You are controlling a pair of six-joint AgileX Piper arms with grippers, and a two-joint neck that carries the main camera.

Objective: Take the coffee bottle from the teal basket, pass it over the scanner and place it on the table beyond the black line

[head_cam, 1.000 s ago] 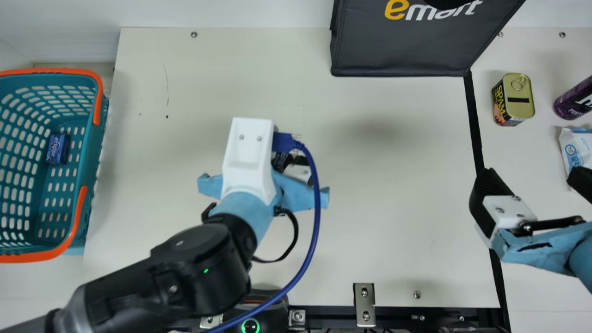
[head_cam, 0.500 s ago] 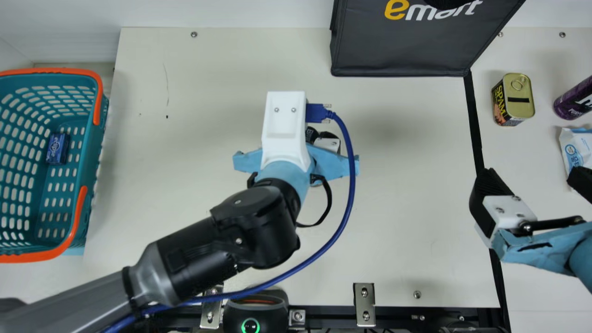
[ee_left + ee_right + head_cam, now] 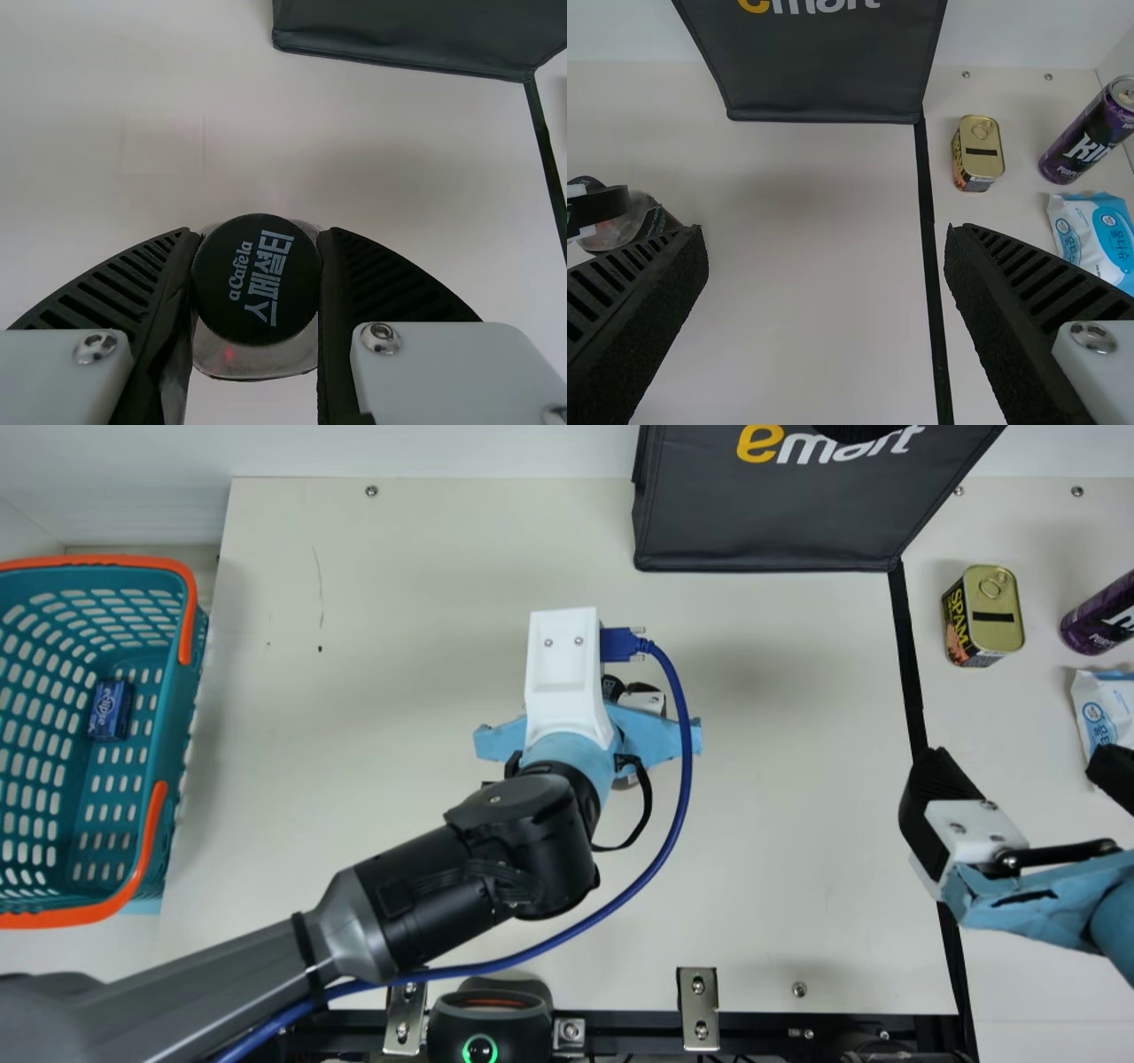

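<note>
Coffee bottle [image 3: 266,310] is short of the black line [image 3: 910,664], pinched in our left claw [image 3: 257,234]; our right claw [image 3: 827,234] gapes wide over that line. We judge it stiff, slick, weighty: best gripped mid-body.

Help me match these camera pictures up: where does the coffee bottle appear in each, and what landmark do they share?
Main view: the coffee bottle is near centre, mostly hidden beneath the left arm.
Left wrist view: low centre, its cap between the fingers.
Right wrist view: at the left edge, about mid-height.
Shared landmark: the black bag, along every top edge.
</note>
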